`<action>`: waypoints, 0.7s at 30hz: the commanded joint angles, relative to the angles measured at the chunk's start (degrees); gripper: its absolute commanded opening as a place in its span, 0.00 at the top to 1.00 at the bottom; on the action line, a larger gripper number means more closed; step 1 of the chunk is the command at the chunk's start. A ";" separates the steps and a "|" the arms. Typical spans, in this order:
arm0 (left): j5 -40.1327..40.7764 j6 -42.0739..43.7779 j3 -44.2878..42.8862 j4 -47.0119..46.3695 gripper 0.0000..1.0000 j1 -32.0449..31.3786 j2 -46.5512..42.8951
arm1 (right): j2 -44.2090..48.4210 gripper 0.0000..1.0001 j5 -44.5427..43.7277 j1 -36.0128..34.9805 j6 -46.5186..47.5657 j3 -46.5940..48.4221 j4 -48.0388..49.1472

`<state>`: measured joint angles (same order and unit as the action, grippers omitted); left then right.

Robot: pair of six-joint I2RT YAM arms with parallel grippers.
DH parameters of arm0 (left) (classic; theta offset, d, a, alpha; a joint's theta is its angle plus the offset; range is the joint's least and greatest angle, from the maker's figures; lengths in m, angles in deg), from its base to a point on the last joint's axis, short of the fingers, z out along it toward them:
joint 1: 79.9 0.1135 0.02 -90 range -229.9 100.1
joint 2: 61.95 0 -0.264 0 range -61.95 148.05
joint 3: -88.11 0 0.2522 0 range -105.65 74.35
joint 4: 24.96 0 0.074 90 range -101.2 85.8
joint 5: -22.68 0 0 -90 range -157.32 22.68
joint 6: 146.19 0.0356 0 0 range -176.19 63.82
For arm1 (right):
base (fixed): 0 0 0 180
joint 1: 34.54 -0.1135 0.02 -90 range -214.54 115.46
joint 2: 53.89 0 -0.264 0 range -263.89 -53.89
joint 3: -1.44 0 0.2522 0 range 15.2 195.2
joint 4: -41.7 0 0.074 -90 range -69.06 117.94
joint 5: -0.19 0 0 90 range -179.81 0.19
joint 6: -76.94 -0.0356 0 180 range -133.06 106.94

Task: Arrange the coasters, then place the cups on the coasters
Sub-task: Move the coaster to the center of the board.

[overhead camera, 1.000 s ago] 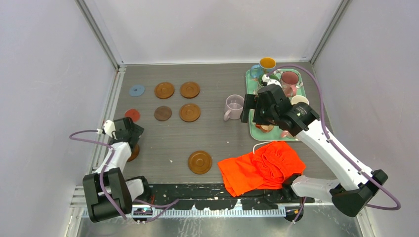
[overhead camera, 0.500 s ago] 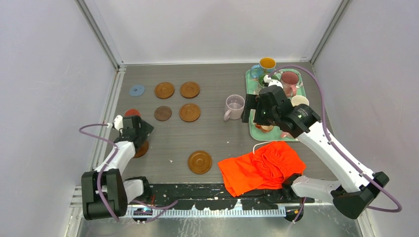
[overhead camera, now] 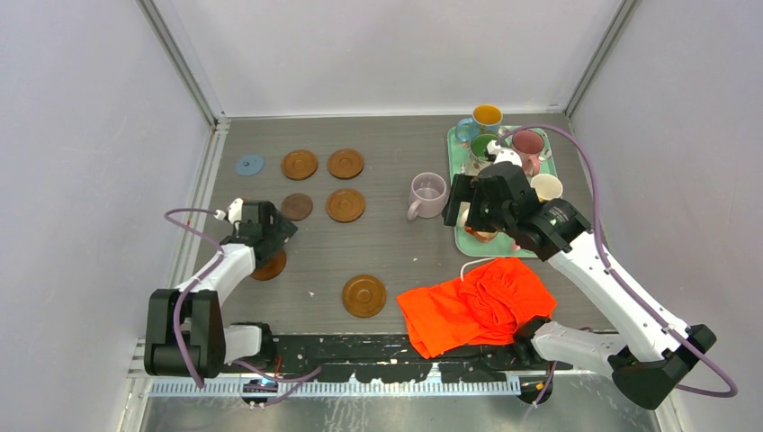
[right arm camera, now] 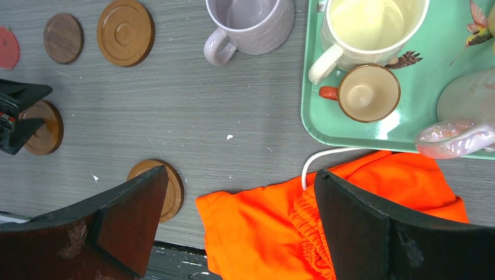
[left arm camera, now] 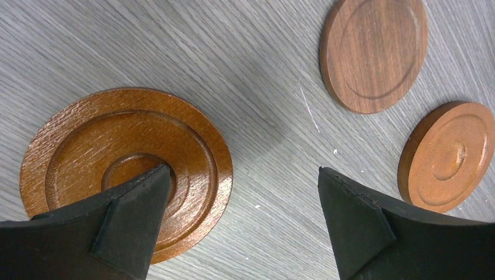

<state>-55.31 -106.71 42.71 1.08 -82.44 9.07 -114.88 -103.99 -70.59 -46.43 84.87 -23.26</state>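
From above, the left arm covers the red coaster (right arm camera: 4,48). Only the right wrist view shows it, cut off at the edge. The left pincer (left arm camera: 242,173) hides part of one brown coaster (left arm camera: 125,169). The right arm covers three cups on the green tray (right arm camera: 420,125). The right wrist view shows them: a pale yellow cup (right arm camera: 373,23), a tiny orange cup (right arm camera: 365,92) at its 6 o'clock, and a see-through pink cup (right arm camera: 461,116), cut off.

The left arm bends out low over the counter (overhead camera: 387,252). Its pincer points down, wide and holding nothing. One finger (left arm camera: 128,227) is over the brown coaster's middle; I cannot tell if it touches. The right arm reaches far. The right pincer (right arm camera: 239,173) hangs high over the tray's left edge, wide and holding nothing.

I count eight coasters, all flat on the counter: six brown, one blue coaster (overhead camera: 249,164) and the red one.

I count eight cups, none on a coaster. The lilac cup (overhead camera: 427,193) stands on the counter at the tray's 9 o'clock. The blue cup (overhead camera: 486,115), green cup (overhead camera: 483,144), dark pink cup (overhead camera: 527,144) and cream cup (overhead camera: 545,186) are at the tray too. An orange cloth (overhead camera: 477,304) lies at the tray's 6 o'clock.
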 commanded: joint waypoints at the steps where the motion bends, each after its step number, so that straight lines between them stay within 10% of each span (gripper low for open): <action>1: 0.23 -0.07 -0.89 2.61 0.00 -0.69 0.16 | 1.36 0.00 -1.12 -0.26 -0.57 -0.01 2.03; 21: 1.14 3.92 -6.62 10.38 0.00 -5.50 -6.43 | 2.47 0.00 -2.09 -0.28 -0.61 -0.84 2.42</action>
<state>-54.32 -103.89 38.45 9.21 -85.04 4.42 -114.01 -104.36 -70.59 -46.43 84.28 -22.82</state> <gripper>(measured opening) 0.996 0.996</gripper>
